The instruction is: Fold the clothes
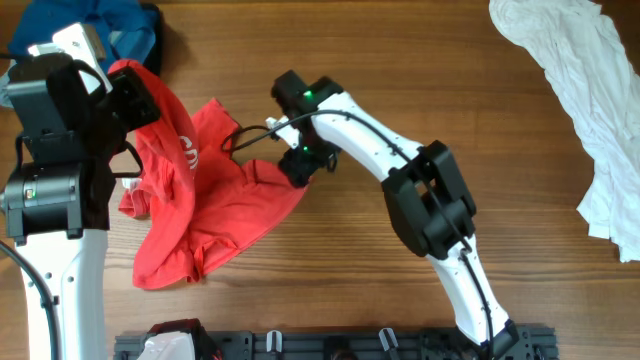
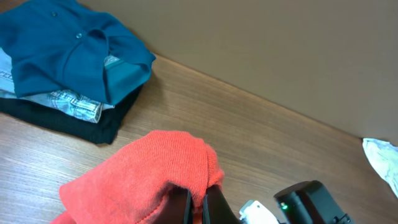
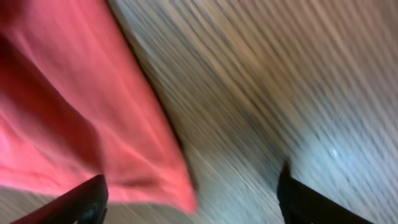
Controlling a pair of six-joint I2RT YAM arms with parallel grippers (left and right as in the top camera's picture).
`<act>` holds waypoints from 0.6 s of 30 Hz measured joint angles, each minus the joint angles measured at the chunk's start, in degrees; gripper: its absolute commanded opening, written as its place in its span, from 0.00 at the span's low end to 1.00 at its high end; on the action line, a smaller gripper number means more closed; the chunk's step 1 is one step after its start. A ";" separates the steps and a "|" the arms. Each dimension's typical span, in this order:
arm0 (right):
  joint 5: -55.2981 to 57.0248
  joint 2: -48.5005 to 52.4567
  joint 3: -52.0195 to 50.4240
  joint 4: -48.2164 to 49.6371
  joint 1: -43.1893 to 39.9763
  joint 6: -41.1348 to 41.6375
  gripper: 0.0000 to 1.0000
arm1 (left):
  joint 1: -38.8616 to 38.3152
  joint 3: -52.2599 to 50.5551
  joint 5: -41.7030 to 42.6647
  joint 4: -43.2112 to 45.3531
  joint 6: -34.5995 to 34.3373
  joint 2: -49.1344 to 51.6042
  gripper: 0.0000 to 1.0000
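Note:
The red T-shirt [image 1: 215, 205] lies crumpled on the left half of the wooden table, with a bit of white print [image 1: 187, 155] showing. Its upper left part is lifted off the table by my left gripper [image 1: 143, 98]. In the left wrist view that gripper [image 2: 198, 205] is shut on a bunched fold of the red cloth [image 2: 155, 168]. My right gripper [image 1: 298, 170] hovers at the shirt's right corner. In the right wrist view its fingers stand wide apart, open [image 3: 189, 196], with the red corner [image 3: 74, 112] loose between them over the wood.
A stack of blue, pale and black garments [image 2: 68, 62] lies at the back left [image 1: 125, 25]. A white garment [image 1: 590, 120] sprawls along the right edge. A black rack [image 1: 330, 345] runs along the front edge.

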 measured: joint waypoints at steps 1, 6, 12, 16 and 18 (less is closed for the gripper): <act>0.33 -0.04 0.00 1.62 0.59 -0.07 0.99 | 0.00 0.00 -0.02 -0.22 0.00 0.00 0.04; 1.33 -0.04 -0.24 7.08 2.56 -0.02 0.96 | 0.09 0.00 -0.02 -1.46 0.26 0.00 0.04; 2.58 -0.02 -0.46 4.44 2.49 0.00 0.87 | 0.11 0.00 -0.02 -2.03 0.26 0.00 0.04; 3.56 -0.68 -2.23 4.52 2.49 0.39 0.82 | 0.11 0.00 -0.02 -2.10 0.26 0.00 0.04; 4.17 -1.84 -4.50 6.01 2.49 0.92 0.70 | 0.11 0.00 -0.02 -2.10 0.26 0.00 0.04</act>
